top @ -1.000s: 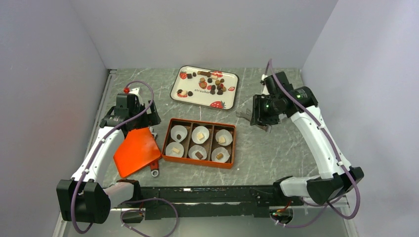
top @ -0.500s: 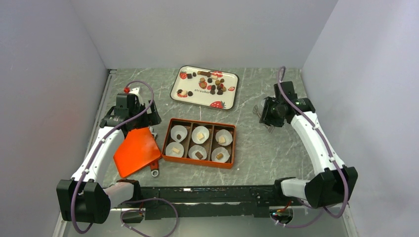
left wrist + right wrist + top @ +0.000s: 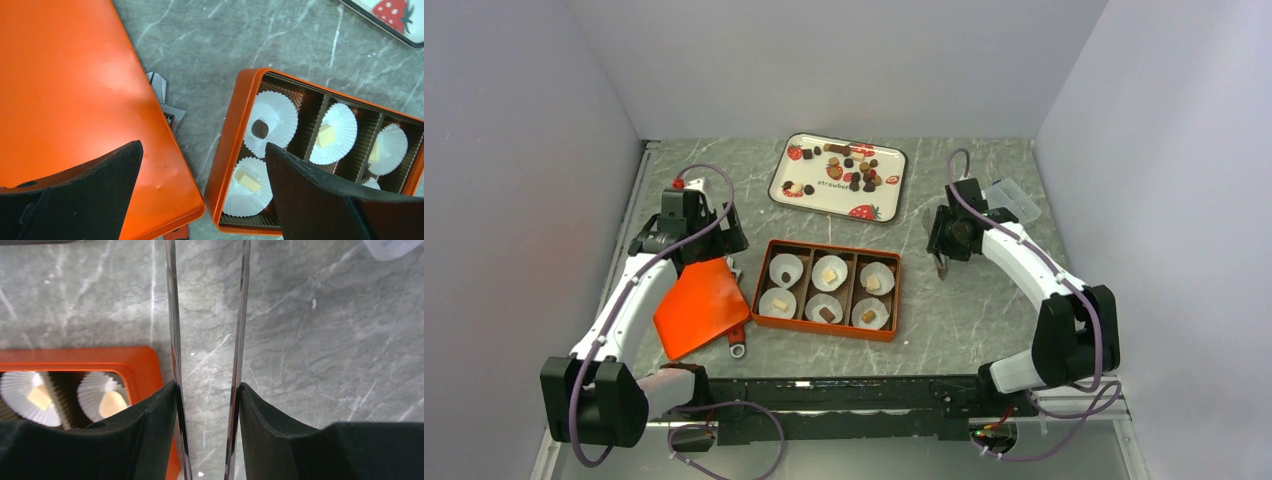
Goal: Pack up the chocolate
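Left jaws stand apart to the left of the orange box (image 3: pixel 227 150), one chocolate (image 3: pixel 260 128) per paper cup (image 3: pixel 280 107); right jaws clamp tweezers (image 3: pixel 171 315) above the counter (image 3: pixel 310 365).

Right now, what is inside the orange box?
The orange box holds six white paper cups, each with one chocolate: two dark, four cream or tan. The box floor beneath the cups is covered.
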`<move>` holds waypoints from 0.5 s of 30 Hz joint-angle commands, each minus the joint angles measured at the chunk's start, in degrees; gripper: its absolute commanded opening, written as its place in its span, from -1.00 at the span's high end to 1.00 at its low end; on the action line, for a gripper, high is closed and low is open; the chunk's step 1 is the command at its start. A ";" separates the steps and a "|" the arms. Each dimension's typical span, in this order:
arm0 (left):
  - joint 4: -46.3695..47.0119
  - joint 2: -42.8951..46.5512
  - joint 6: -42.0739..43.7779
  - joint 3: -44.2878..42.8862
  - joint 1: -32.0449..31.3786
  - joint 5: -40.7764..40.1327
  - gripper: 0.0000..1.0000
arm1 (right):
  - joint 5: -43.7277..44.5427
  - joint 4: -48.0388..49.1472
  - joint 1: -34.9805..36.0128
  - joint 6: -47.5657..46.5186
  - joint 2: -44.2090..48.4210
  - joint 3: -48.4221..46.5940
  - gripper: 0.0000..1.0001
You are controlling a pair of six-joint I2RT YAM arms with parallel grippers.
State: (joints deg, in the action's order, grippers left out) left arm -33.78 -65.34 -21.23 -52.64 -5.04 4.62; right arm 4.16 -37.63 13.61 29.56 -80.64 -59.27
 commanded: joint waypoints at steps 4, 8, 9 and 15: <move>-2.03 -6.36 -4.57 -3.02 0.75 -4.50 -0.98 | 3.35 9.21 0.54 2.16 -4.31 6.01 -0.03; -2.96 -10.22 -5.55 -5.73 1.25 -6.35 -0.98 | 2.72 11.15 0.48 1.76 -7.36 7.13 -0.11; -3.23 -11.31 -5.90 -6.37 1.26 -6.90 -0.98 | 2.44 11.62 0.54 1.67 -7.87 7.26 -0.15; -3.79 -18.99 -7.56 -9.95 1.26 -10.77 -0.99 | 0.40 13.50 0.47 1.05 -11.01 7.77 -0.49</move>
State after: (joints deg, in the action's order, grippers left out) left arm -37.30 -80.36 -26.74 -59.02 -4.03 -2.07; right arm 5.17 -28.73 14.35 30.65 -90.70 -51.83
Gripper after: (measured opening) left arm 0.992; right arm 0.688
